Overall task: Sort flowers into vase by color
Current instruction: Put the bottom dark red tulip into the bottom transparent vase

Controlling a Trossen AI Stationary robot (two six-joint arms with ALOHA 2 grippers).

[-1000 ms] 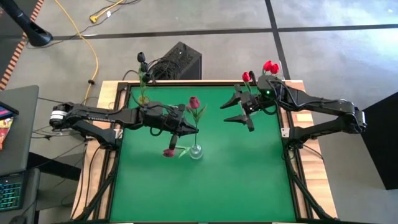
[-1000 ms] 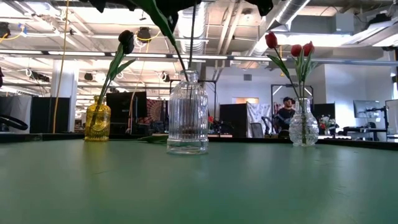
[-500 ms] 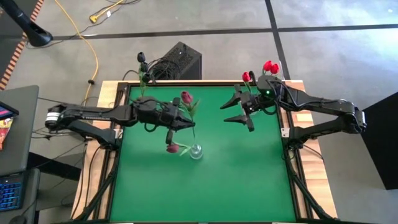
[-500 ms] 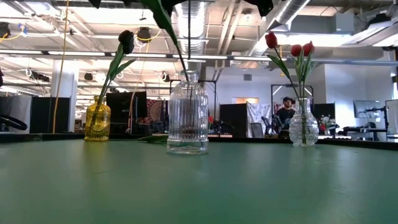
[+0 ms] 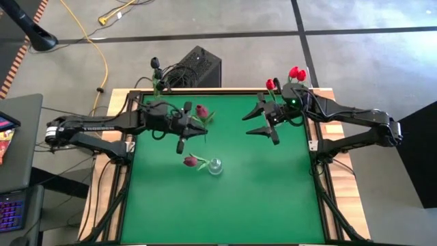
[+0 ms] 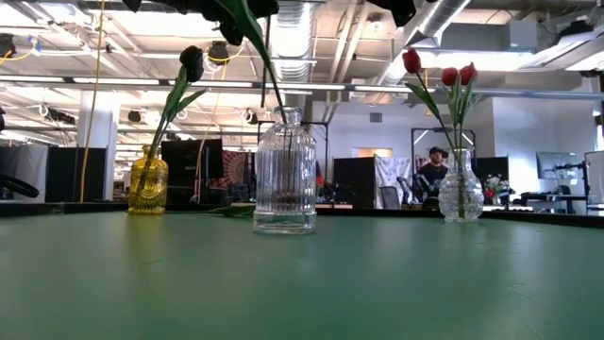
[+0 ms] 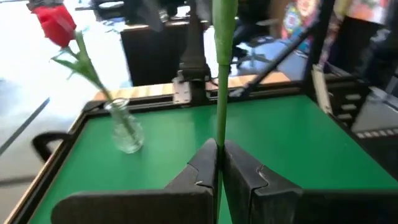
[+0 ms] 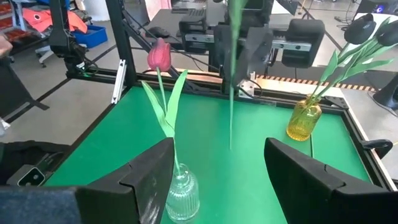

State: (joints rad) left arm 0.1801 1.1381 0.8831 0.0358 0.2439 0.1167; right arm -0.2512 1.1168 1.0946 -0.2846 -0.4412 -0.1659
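Note:
My left gripper (image 5: 183,134) (image 7: 219,163) is shut on a crimson tulip (image 5: 202,111), held in the air left of and beyond the ribbed clear vase (image 5: 215,166) (image 6: 284,175). That vase holds one pinkish-crimson tulip (image 8: 160,55) by its stem. At the far left, a yellow vase (image 6: 148,184) (image 8: 303,121) holds near-black tulips (image 6: 192,61). A round clear vase (image 6: 461,194) at the far right holds red tulips (image 5: 295,72). My right gripper (image 5: 258,124) (image 8: 217,180) is open and hovers near the red tulips, touching nothing. My left gripper pinches the tulip's thin green stem (image 7: 219,134) between its two shut fingers. The fingers lie level across the stem, coming from the table's left. The flower stands upright and lifted clear, its head above the fingers and its lower stem (image 8: 232,93) hanging free above the table.
The green table top (image 5: 246,198) is bare on its near half. A black box (image 5: 198,65) with cables sits beyond the far edge. The low view shows a room with a person (image 6: 434,170) far behind the table.
My left gripper has moved toward the table's left and far edges, away from above the ribbed clear vase, still shut on the tulip. The flower has travelled with it, its stem shifting left of the vase's mouth. The right arm has kept still.

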